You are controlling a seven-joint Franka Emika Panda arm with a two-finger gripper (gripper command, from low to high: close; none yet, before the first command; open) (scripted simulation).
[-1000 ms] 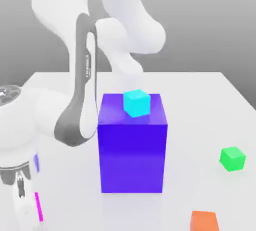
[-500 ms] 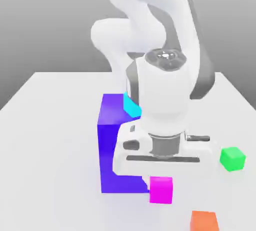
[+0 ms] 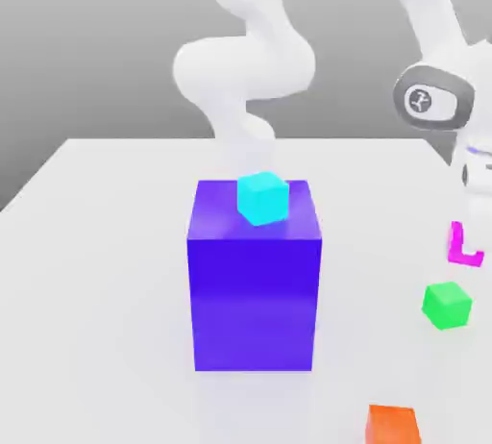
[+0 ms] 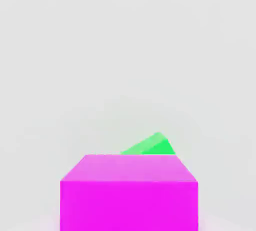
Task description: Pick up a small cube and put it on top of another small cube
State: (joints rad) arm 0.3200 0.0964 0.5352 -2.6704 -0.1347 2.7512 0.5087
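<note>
- Gripper is sitting at the exterior view's right edge, largely cropped; jaws are closed on the magenta cube [image 3: 465, 245], which is hanging in the air off the table [image 3: 106, 240].
- In the exterior view only an L-shaped sliver of that magenta cube is showing; in the hand view its face [image 4: 129, 197] is sitting close to the camera.
- Green cube [image 3: 447, 305] is resting on the table just below the held magenta cube, not touching it; in the hand view a green corner [image 4: 151, 146] is peeking out behind the magenta one.
- Cyan cube [image 3: 262, 197] is sitting on top of the big blue-violet block [image 3: 254, 288], mid-table.
- Orange cube [image 3: 393, 425] is lying at the near edge, below the green cube in the exterior view.
</note>
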